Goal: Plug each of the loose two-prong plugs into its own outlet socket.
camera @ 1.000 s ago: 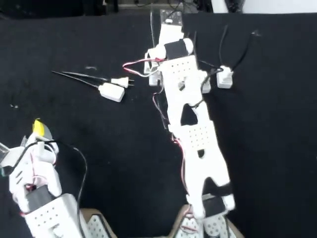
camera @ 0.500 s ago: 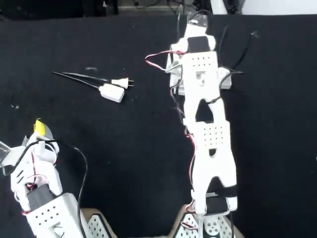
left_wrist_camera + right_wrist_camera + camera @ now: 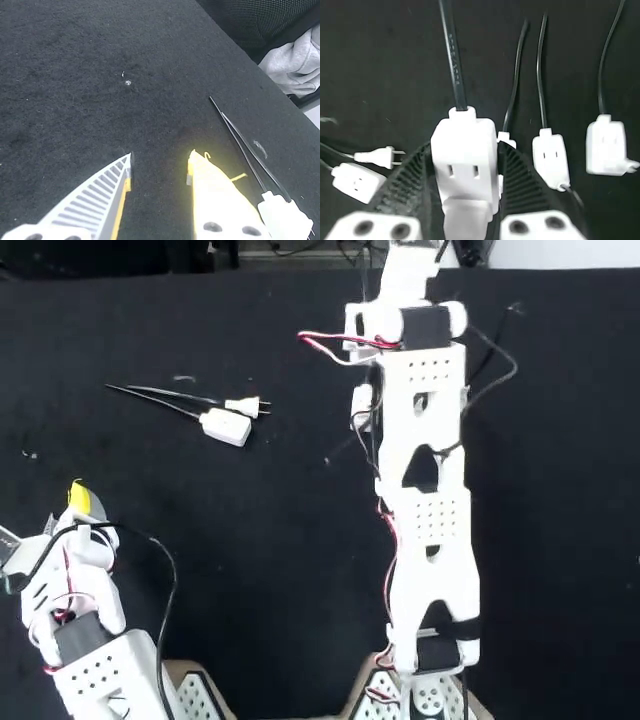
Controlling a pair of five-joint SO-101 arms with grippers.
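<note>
Black cloth (image 3: 250, 540) — right gripper (image 3: 465, 150) clamps outlet socket (image 3: 464, 167).

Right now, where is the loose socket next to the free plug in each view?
High: socket left of centre, beside the plug.
Left wrist: socket past the yellow finger, at the cables' end.
Right wrist: socket beside the plug, off from the held socket.
Landmark: the two thin cables.

Held white socket (image 3: 464, 155); loose 2-prong plug (image 3: 377, 156)
</note>
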